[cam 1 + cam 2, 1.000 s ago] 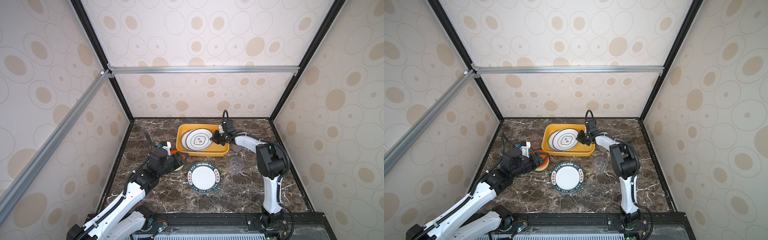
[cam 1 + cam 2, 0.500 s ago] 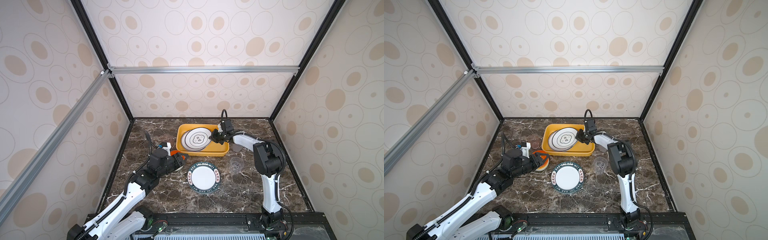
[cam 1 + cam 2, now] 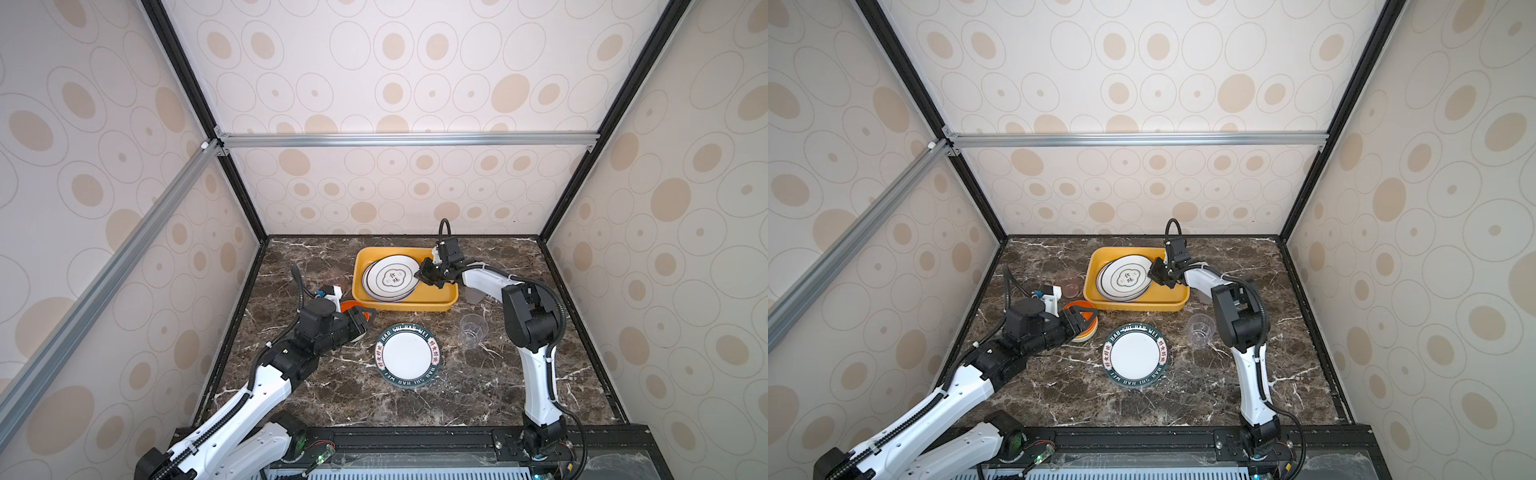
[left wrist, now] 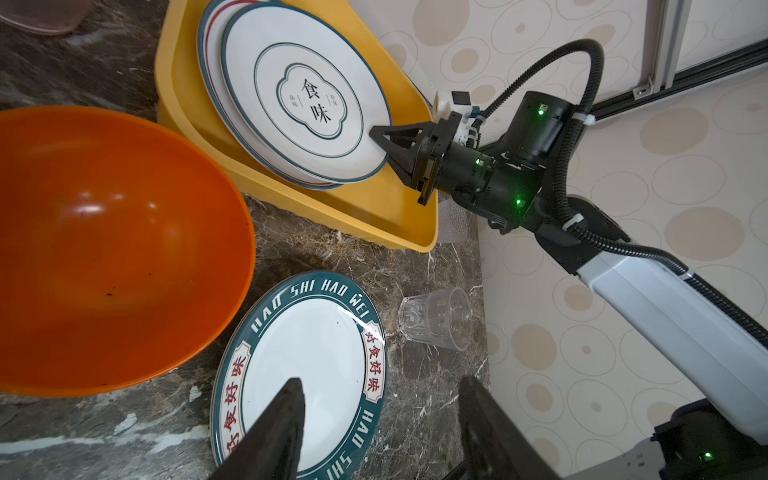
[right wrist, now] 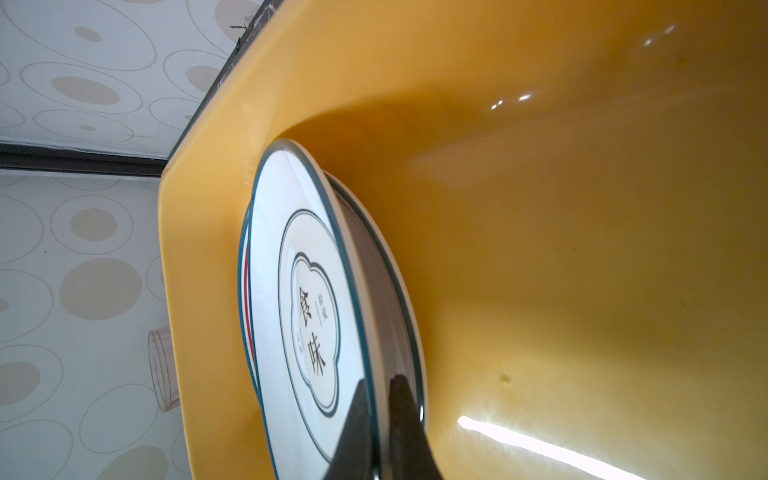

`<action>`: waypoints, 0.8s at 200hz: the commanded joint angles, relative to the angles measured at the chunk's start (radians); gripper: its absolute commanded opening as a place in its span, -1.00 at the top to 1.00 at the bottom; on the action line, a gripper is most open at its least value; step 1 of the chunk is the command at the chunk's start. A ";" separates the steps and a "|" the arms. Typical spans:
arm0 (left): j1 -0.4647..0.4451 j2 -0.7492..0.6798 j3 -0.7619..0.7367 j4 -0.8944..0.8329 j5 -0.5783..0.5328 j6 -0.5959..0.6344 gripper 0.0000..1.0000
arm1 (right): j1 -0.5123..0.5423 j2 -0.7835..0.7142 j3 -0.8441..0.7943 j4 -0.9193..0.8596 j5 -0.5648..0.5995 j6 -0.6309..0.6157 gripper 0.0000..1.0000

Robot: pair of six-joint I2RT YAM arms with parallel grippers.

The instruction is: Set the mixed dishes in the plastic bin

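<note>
The yellow plastic bin (image 3: 405, 306) (image 3: 1136, 306) (image 4: 374, 216) (image 5: 540, 249) stands at the back middle. Stacked white plates lie inside it. My right gripper (image 3: 422, 276) (image 3: 1152, 274) (image 4: 380, 139) (image 5: 380, 380) is shut on the rim of the top plate (image 3: 390, 276) (image 3: 1127, 276) (image 4: 307, 108) (image 5: 307, 299), whose held edge is raised. My left gripper (image 3: 363, 318) (image 3: 1086, 316) (image 4: 381, 381) hangs open and empty beside the orange bowl (image 3: 347, 306) (image 4: 116, 245), over the edge of a green-rimmed plate (image 3: 407, 354) (image 3: 1136, 355) (image 4: 307, 365) on the table.
A clear cup (image 3: 473, 330) (image 3: 1200, 330) (image 4: 436, 320) stands right of the green-rimmed plate. A pink cup (image 3: 334, 276) (image 3: 1068, 284) (image 5: 162, 370) lies left of the bin. A greyish cup (image 3: 473, 296) sits at the bin's right end, under my right arm. Enclosure walls stand close around the marble table.
My right gripper has carried the top plate a little to the left inside the bin. The left arm has not moved.
</note>
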State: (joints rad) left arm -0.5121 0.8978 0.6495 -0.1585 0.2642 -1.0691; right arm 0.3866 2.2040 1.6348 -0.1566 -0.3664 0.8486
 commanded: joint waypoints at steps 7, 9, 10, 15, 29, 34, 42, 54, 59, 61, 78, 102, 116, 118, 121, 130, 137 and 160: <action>0.009 -0.007 -0.002 0.009 0.000 -0.010 -0.18 | 0.007 0.019 0.033 0.026 -0.002 0.021 0.93; 0.009 -0.007 -0.003 0.009 0.000 -0.011 -0.18 | 0.006 0.020 0.033 0.026 -0.002 0.020 0.92; 0.010 -0.007 -0.004 0.010 0.000 -0.011 -0.18 | 0.007 0.020 0.031 0.026 -0.002 0.021 0.92; 0.009 -0.007 -0.004 0.010 0.001 -0.011 -0.18 | 0.006 0.021 0.030 0.028 -0.002 0.022 0.90; 0.010 -0.007 -0.005 0.013 0.001 -0.013 -0.18 | 0.008 0.021 0.024 0.031 -0.004 0.023 0.82; 0.009 -0.008 -0.007 0.012 0.002 -0.014 -0.18 | 0.009 0.021 0.022 0.031 -0.003 0.023 0.77; 0.009 -0.008 -0.007 0.014 0.002 -0.014 -0.18 | 0.008 0.021 0.019 0.029 -0.001 0.025 0.67; 0.009 -0.008 -0.007 0.014 0.004 -0.014 -0.18 | 0.008 0.021 0.015 0.027 0.000 0.025 0.55; 0.009 -0.007 -0.007 0.014 0.004 -0.014 -0.18 | 0.009 0.019 0.012 0.026 0.001 0.025 0.53; 0.009 -0.007 -0.008 0.014 0.004 -0.014 -0.18 | 0.008 0.019 0.011 0.025 0.001 0.025 0.52; 0.011 -0.007 -0.008 0.018 0.005 -0.015 -0.17 | 0.009 0.016 -0.001 0.020 0.003 0.025 0.47; 0.011 -0.004 -0.008 0.019 0.006 -0.014 -0.17 | 0.008 0.007 -0.016 0.015 0.014 0.020 0.47; 0.010 -0.002 -0.008 0.024 0.012 -0.015 -0.17 | 0.008 0.001 -0.016 -0.003 0.025 0.011 0.44; 0.010 -0.001 -0.008 0.024 0.011 -0.015 -0.17 | 0.009 0.002 -0.016 -0.005 0.026 0.009 0.44; 0.011 -0.001 -0.008 0.026 0.013 -0.015 -0.17 | 0.009 0.000 -0.018 -0.008 0.029 0.008 0.43; 0.011 0.001 -0.009 0.026 0.012 -0.015 -0.17 | 0.009 -0.004 -0.019 -0.018 0.035 0.002 0.43; 0.010 0.000 -0.009 0.028 0.013 -0.017 -0.17 | 0.009 -0.008 -0.021 -0.023 0.041 -0.004 0.44; 0.011 0.002 -0.008 0.032 0.016 -0.017 -0.17 | 0.009 -0.019 -0.027 -0.038 0.058 -0.020 0.43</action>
State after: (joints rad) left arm -0.5106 0.8978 0.6430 -0.1501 0.2718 -1.0767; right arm 0.3916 2.2074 1.6218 -0.1661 -0.3393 0.8501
